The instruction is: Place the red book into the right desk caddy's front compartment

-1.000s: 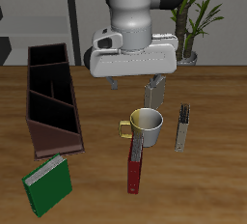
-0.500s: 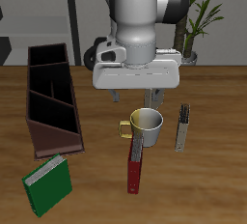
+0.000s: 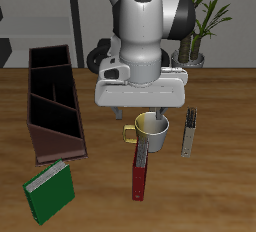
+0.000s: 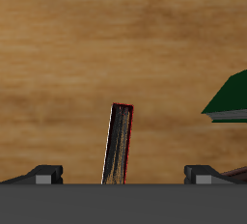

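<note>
The red book (image 3: 139,171) stands on its long edge on the wooden table, just in front of the mug, and shows as a thin red strip. It also shows edge-on in the wrist view (image 4: 118,143), straight below the hand. My gripper (image 3: 140,113) hangs above the mug and the book's far end, open wide and empty, and in the wrist view (image 4: 123,175) both fingertips (image 4: 43,173) are far apart. The right desk caddy (image 3: 58,144) is a long dark maroon tray with dividers, well off to the side of the book.
A white mug (image 3: 151,127) with a yellow handle stands right behind the red book. A grey book (image 3: 189,131) stands on edge beside the mug. A green book (image 3: 49,191) lies by the caddy's front end, near the table's front edge. A potted plant (image 3: 195,16) is at the back.
The arm has come down and forward, so the open gripper now hangs lower, just over the mug and the red book's far end. Nothing on the table has moved.
</note>
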Available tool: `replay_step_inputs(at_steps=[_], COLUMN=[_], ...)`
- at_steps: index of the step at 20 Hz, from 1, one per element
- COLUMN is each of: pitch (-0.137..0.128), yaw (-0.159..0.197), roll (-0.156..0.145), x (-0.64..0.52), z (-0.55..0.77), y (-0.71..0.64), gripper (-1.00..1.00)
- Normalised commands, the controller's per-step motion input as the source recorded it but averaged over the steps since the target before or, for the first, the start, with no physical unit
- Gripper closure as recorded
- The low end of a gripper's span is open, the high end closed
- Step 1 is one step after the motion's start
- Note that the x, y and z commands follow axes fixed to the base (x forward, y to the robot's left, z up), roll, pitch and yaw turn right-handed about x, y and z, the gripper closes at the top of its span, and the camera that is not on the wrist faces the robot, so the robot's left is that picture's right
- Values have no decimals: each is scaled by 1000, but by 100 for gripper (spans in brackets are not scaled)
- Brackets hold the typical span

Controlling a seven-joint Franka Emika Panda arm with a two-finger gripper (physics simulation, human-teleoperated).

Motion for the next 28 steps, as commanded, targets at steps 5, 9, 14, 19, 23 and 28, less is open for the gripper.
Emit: replay_step_inputs(at_steps=[5, 9, 14, 19, 23, 28], pitch=[9, 20, 7, 11, 24, 37], yaw=[-17, 0, -6, -26, -1, -14], roll=[-9, 25, -21, -5, 10, 5], x=[98, 108, 86, 71, 63, 67], z=[-193, -360, -341, -209, -317, -317], y=[-5, 36, -65, -52, 3, 30], gripper=[-100, -100, -100, -100, -100, -100])
